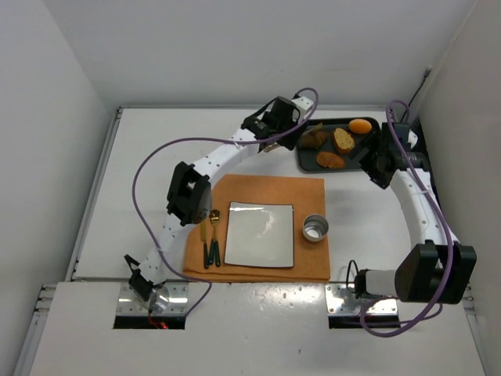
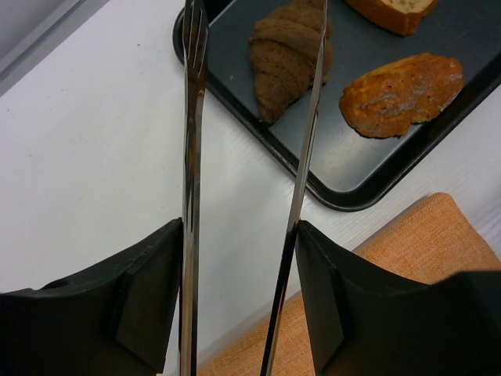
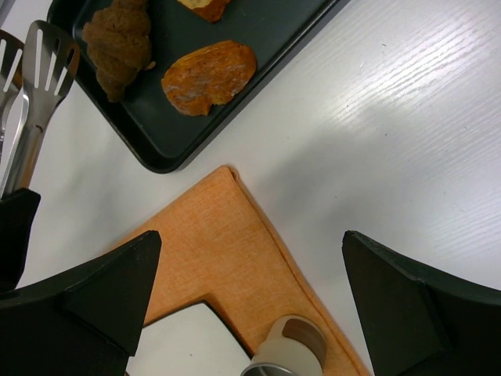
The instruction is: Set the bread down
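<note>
The bread, a dark brown croissant, lies at the left end of the black tray. My left gripper is part open around metal tongs, whose two arms stand apart. In the left wrist view the right arm crosses the croissant and the left arm lies outside the tray's corner. My right gripper is open and empty, above the orange mat's far right corner. The right wrist view shows the croissant and the tong tips beside it.
On the tray are a tan toasted slice, another bread piece and an orange fruit. On the orange mat are a white square plate, a small metal cup, and a fork and spoon.
</note>
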Robot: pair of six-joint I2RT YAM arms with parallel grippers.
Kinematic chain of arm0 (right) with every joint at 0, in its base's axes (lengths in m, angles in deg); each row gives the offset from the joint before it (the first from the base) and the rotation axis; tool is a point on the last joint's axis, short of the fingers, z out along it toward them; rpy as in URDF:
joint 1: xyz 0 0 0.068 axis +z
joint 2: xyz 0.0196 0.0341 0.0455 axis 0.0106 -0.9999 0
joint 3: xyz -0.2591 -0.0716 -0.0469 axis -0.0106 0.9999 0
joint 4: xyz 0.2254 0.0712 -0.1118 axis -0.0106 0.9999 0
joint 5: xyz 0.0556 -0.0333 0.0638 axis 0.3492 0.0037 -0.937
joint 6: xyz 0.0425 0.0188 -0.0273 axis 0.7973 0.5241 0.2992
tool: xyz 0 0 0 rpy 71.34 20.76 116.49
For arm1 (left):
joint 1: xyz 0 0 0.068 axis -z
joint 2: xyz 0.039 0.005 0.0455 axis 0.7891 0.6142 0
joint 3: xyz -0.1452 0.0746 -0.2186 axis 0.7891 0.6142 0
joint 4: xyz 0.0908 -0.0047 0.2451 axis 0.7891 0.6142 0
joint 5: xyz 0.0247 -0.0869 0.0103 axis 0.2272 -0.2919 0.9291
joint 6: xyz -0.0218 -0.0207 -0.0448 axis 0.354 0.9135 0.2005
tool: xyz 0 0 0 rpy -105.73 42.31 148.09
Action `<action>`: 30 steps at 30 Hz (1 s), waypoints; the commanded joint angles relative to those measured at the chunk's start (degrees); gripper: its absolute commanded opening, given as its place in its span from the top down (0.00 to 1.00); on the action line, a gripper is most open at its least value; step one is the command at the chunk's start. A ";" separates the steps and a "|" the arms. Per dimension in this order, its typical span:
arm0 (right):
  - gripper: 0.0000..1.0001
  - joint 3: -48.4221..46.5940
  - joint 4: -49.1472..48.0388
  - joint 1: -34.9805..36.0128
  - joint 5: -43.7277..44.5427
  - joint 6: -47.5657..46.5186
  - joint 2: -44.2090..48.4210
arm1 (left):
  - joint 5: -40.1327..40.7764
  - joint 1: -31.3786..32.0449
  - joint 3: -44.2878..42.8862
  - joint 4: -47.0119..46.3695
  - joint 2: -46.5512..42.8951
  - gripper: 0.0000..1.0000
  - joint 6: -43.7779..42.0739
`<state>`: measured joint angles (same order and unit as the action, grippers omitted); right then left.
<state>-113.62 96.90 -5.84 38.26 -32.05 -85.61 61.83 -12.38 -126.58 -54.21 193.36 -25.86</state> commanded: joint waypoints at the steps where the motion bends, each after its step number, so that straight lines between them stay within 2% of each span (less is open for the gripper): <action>1: 0.00 0.64 -1.31 -0.74 -1.16 -0.44 0.58 | -2.18 0.53 -0.39 -1.37 0.25 0.38 -1.19; 16: 0.00 2.22 -2.89 -0.74 -3.88 -0.44 0.05 | -2.71 2.11 -0.39 -1.37 3.85 0.37 -0.66; 27: 0.00 2.22 -3.42 -0.74 -5.03 -0.97 -0.48 | -0.07 2.11 -3.73 -1.98 7.99 0.37 1.09; 30: 0.00 2.22 -3.42 -0.74 -5.03 -0.97 -0.48 | -0.60 2.11 -3.73 -2.51 7.99 0.44 1.10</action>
<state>-111.76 95.22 -6.22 33.76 -32.59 -86.04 61.24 -11.07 -127.85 -54.60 202.10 -25.45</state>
